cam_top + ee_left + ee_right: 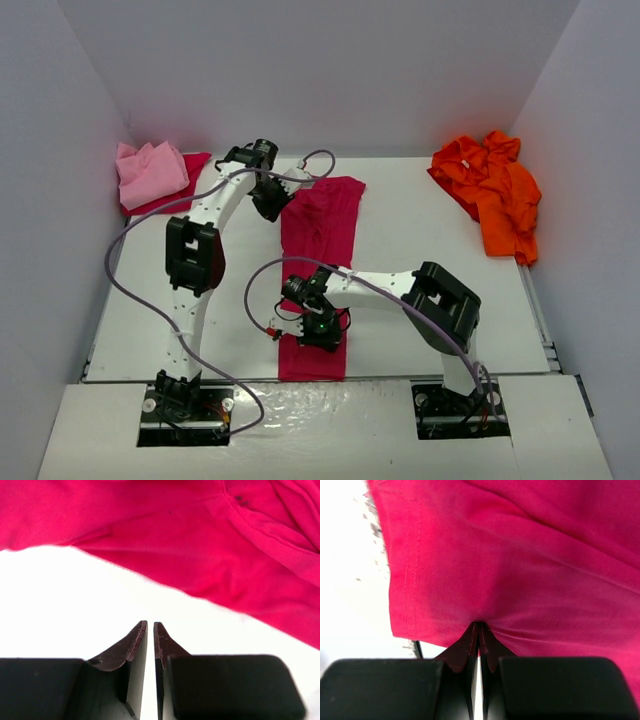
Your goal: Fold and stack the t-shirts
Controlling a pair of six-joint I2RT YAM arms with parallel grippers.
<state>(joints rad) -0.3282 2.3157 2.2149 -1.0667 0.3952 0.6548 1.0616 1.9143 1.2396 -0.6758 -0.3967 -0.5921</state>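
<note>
A crimson-magenta t-shirt (320, 225), folded into a long narrow strip, runs down the middle of the table. My right gripper (318, 330) sits low on the strip's near part, shut on a pinch of the crimson t-shirt (520, 570) just inside its hem; the cloth puckers at the right gripper's (480, 625) tips. By the strip's far left corner my left gripper (272, 205) hovers over bare table. In the left wrist view the left gripper (150, 624) is all but closed, nothing between its fingers, the crimson t-shirt's edge (210, 555) just ahead. A crumpled orange t-shirt (492, 190) lies at the back right.
At the back left a bunched light pink t-shirt (150, 172) rests on another crimson cloth (192, 168). White walls close in the table on the left, back and right. A purple cable (125, 250) loops out from the left arm, and another curls beside the right wrist.
</note>
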